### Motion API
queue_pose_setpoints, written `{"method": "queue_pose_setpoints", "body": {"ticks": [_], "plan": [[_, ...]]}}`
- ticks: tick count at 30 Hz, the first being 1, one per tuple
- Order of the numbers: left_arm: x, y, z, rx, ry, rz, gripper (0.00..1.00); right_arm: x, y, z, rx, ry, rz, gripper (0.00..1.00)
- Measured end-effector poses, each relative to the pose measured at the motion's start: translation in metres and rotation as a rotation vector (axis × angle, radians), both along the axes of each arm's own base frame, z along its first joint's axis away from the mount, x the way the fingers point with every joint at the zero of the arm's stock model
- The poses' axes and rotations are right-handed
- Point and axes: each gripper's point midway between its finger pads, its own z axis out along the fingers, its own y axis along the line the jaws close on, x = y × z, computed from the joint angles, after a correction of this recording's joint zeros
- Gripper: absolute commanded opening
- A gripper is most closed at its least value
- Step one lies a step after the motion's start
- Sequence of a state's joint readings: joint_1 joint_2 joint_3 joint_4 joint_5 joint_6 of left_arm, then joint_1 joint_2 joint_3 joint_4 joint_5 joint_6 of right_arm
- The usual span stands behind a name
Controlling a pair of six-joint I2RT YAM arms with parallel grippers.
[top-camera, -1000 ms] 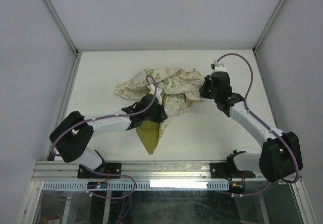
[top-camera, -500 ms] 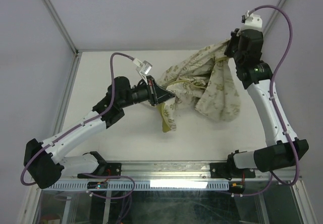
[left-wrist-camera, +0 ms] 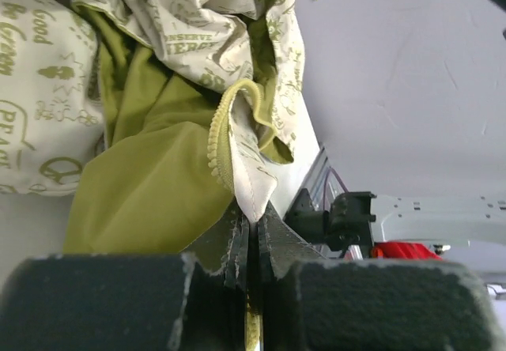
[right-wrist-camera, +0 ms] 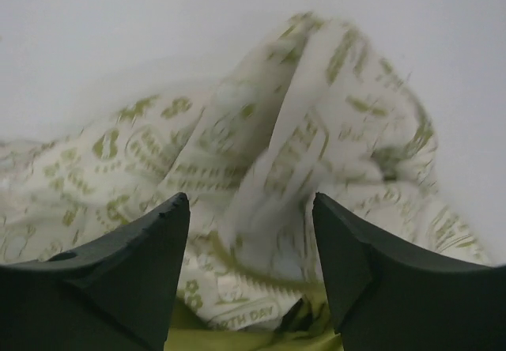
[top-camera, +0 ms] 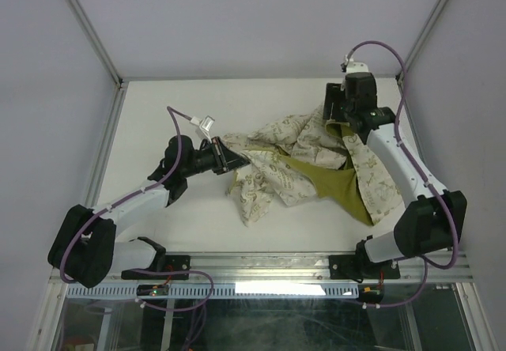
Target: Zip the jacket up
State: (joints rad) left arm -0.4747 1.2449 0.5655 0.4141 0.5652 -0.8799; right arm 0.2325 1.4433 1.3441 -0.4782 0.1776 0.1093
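Even bright light, right-wrist blur

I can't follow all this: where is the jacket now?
In the top view the jacket lies centred on the table; the left gripper pinches its left edge, the open right gripper is above its right end.

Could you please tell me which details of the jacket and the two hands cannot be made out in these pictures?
- Zipper: unseen in any view; the jacket lies crumpled, folds cover it.
- Top view: right hand fingertips hidden beneath its own wrist.
- Left wrist view: which jacket edge the left hand pinches is unclear; frame cuts the garment off.
- Right wrist view: print is blurred.
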Motion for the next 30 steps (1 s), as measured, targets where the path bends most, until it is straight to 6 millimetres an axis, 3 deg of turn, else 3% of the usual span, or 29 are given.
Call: {"method": "queue_pose_setpoints", "body": {"ticks": [3,7,12,14,16,17,21,24,26,30], "plan": [[0.009,0.007,-0.006,0.024,0.007,0.05,0.0,-0.021,0.027,-0.023,0.018,0.057,0.081,0.75],[0.02,0.021,-0.02,0.083,0.031,0.126,0.0,-0.056,0.061,-0.025,0.078,0.061,0.189,0.79],[0.021,0.031,-0.028,0.142,0.033,0.172,0.02,-0.092,0.062,-0.029,0.148,0.052,0.196,0.82],[0.02,0.034,-0.029,0.156,0.029,0.178,0.14,-0.101,0.058,-0.038,0.159,0.069,0.181,0.83],[0.017,0.036,-0.032,0.172,0.029,0.177,0.38,-0.11,0.055,-0.053,0.17,0.103,0.162,0.84],[0.017,0.037,-0.034,0.183,0.029,0.177,0.44,-0.114,0.054,-0.06,0.173,0.123,0.156,0.84],[0.015,0.048,-0.052,0.256,0.076,0.215,0.59,-0.141,0.053,-0.097,0.212,0.216,0.149,0.84],[0.016,0.058,-0.055,0.317,0.074,0.253,0.71,-0.154,0.051,-0.107,0.234,0.244,0.135,0.85],[0.024,0.063,-0.045,0.35,0.05,0.283,0.76,-0.156,0.051,-0.106,0.252,0.238,0.125,0.86],[0.055,0.059,0.0,0.356,-0.047,0.329,0.79,-0.159,0.05,-0.102,0.285,0.211,0.101,0.9]]}}
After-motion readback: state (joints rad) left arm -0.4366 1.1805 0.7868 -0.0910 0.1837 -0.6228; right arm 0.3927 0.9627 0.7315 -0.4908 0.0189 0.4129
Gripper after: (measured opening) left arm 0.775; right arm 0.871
